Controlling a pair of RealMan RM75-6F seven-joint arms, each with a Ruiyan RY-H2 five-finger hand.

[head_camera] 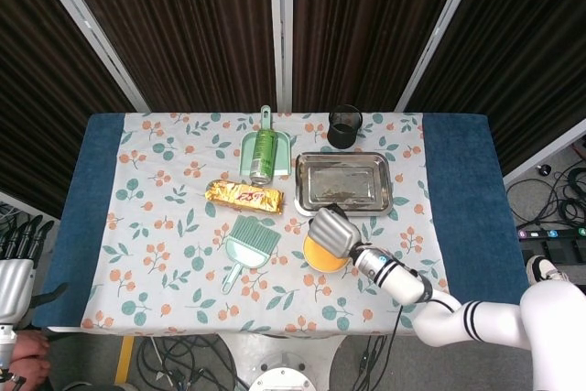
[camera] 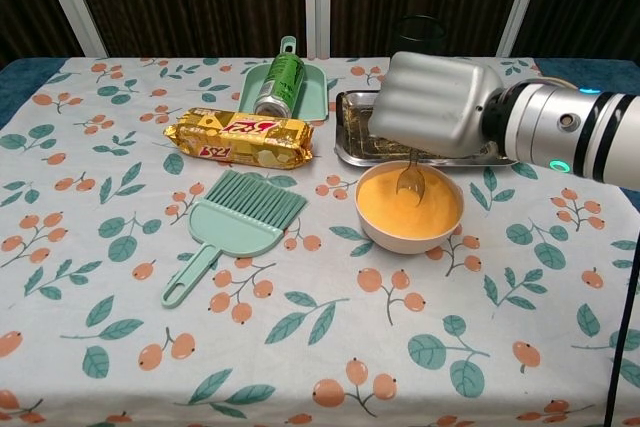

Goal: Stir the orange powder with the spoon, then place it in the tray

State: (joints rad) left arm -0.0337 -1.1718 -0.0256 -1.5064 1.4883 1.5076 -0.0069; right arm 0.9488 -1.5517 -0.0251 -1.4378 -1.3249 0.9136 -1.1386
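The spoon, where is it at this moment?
In the chest view the spoon hangs from the right hand, its tip dipped in the orange powder of the bowl, just in front of the metal tray.

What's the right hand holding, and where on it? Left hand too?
The right hand holds the clear spoon by its handle's upper end, bowl down in the orange powder. The left hand holds nothing.
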